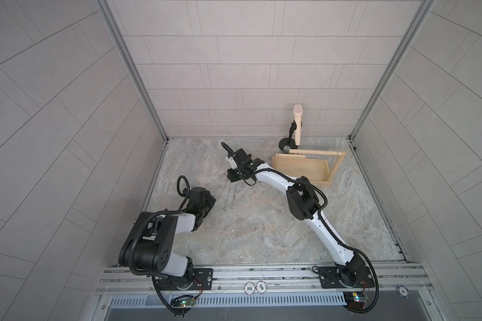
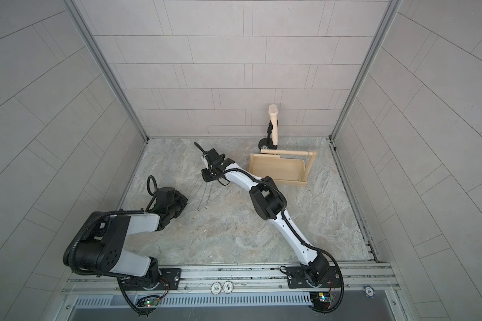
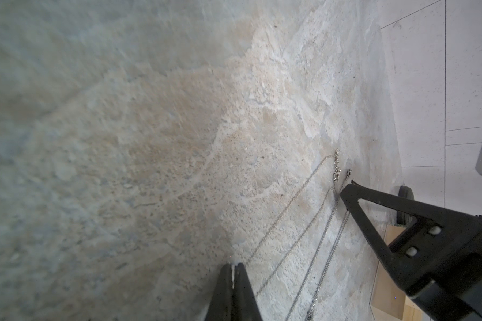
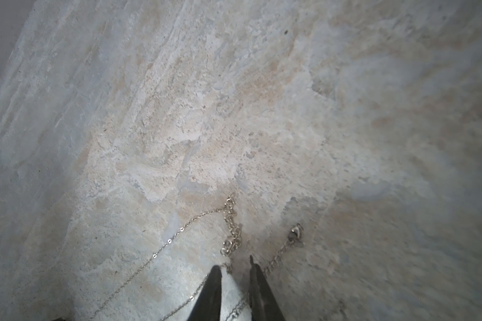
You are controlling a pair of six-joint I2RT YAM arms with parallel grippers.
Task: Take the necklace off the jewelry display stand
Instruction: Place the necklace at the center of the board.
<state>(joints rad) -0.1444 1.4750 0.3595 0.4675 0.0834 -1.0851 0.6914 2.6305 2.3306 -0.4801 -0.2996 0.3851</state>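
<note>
Necklace [image 4: 231, 219] limp, light, slippery; pinch nr clasp [image 4: 295, 232]. R end effector [image 4: 233, 264] barely parted, empty; L end effector [image 3: 234, 265] shut, empty.

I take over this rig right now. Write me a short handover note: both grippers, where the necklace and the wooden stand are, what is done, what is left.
Left gripper: shut, holding nothing, low beside the necklace.
Right gripper: jaws slightly apart over the clasp end, gripping nothing visible.
The thin silver chain necklace lies stretched on the mottled stone table between the two grippers.
The pale wooden jewelry display stand is at the back right; its round dowel bar looks bare.
Done: the necklace is off the stand.
Left: probably only pulling the right arm away.
</note>
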